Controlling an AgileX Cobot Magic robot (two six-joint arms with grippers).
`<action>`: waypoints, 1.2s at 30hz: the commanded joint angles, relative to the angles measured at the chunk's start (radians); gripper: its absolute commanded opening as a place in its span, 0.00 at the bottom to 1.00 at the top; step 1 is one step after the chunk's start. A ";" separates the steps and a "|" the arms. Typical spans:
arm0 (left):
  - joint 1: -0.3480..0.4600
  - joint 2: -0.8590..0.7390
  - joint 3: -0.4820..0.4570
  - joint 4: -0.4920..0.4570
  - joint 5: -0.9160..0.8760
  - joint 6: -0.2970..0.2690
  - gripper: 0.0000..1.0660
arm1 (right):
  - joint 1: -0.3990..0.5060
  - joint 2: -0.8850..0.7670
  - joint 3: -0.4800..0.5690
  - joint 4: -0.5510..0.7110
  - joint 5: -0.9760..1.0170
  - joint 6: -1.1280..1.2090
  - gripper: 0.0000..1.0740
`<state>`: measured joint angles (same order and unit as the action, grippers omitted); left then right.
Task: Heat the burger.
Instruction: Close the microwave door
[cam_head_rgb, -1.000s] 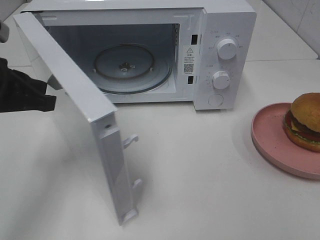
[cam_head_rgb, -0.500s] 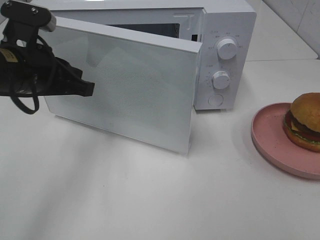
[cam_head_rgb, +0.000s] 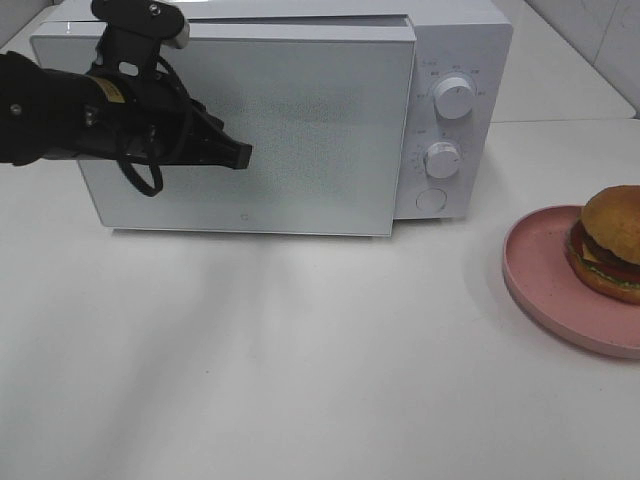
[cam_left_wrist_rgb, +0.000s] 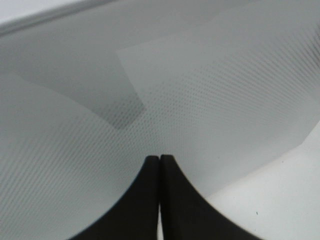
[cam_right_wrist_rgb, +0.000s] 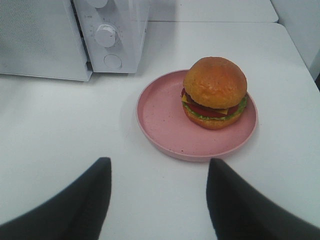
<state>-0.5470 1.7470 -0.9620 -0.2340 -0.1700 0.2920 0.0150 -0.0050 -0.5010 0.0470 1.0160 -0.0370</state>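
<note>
The burger (cam_head_rgb: 612, 240) sits on a pink plate (cam_head_rgb: 540, 290) at the right edge of the table; both also show in the right wrist view, the burger (cam_right_wrist_rgb: 215, 92) on the plate (cam_right_wrist_rgb: 160, 120). The white microwave (cam_head_rgb: 455, 40) stands at the back with its door (cam_head_rgb: 300, 130) almost closed. My left gripper (cam_head_rgb: 240, 155) is shut, its tips against the door front; in the left wrist view the gripper (cam_left_wrist_rgb: 160, 161) touches the dotted door (cam_left_wrist_rgb: 200, 75). My right gripper (cam_right_wrist_rgb: 159, 165) is open and empty, short of the plate.
Two knobs (cam_head_rgb: 455, 98) (cam_head_rgb: 441, 158) and a round button (cam_head_rgb: 431, 200) sit on the microwave's right panel. White table (cam_head_rgb: 300, 380) spreads in front. A tiled wall (cam_head_rgb: 600, 30) rises at the back right.
The microwave door swung from wide open to almost closed. My left arm moved right and in with it, tips on the door. The burger and plate have not moved.
</note>
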 joint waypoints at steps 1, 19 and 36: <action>-0.011 0.024 -0.042 -0.004 -0.017 -0.005 0.00 | -0.005 -0.024 0.003 -0.004 -0.016 0.003 0.50; -0.080 0.212 -0.291 0.022 -0.040 -0.005 0.00 | -0.005 -0.024 0.003 -0.005 -0.016 0.005 0.50; -0.119 0.351 -0.517 0.042 -0.037 -0.008 0.00 | -0.005 -0.024 0.003 -0.005 -0.016 0.005 0.50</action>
<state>-0.7100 2.0880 -1.4390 -0.2380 -0.0520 0.2300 0.0150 -0.0050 -0.5010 0.0470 1.0140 -0.0360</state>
